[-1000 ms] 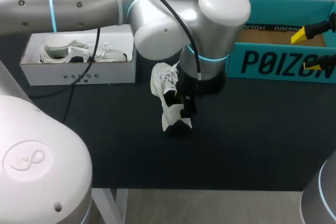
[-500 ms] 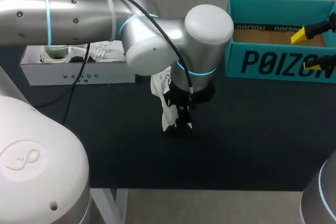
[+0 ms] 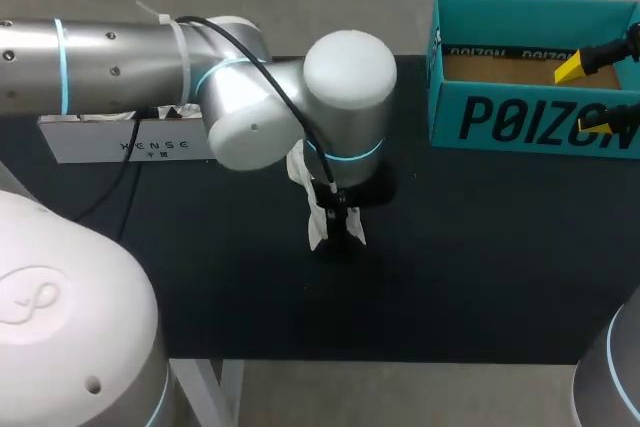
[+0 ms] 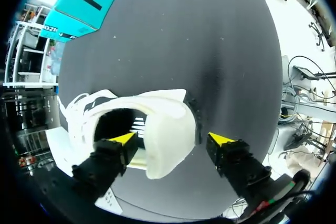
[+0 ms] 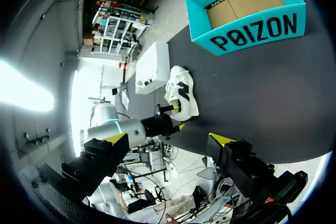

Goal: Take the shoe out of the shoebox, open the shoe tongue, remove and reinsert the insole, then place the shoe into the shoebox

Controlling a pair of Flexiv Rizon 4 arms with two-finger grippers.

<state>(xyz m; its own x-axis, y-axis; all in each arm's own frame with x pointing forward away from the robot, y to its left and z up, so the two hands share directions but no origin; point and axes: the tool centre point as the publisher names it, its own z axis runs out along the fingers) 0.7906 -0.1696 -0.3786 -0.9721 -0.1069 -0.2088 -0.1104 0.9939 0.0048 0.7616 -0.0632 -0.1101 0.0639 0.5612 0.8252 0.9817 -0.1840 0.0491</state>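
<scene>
Shoe point(image 3: 318, 225): white, lying on the dark worktop point(image 3: 480, 247) near its middle, outside the shoebox and well apart from it. In the left wrist view its collar opening faces the camera.
Left gripper point(image 4: 172, 139): fingers apart, straddling the shoe's heel wall (one yellow tip is inside the opening, the other is outside by the heel, and a slim gap seems to separate it from the shoe).
Left arm point(image 3: 150, 47): comes in from the left; its wrist hangs over the shoe and hides much of it in the head view.
Right gripper point(image 5: 169, 138): fingers wide apart, held up at the worktop's right side, above the shoebox's right end.
Shoebox point(image 3: 530, 122): teal, open at the top, at the far right of the worktop, with its brown cardboard floor showing.
White box point(image 3: 130, 144): at the far left, largely hidden behind the left arm.
</scene>
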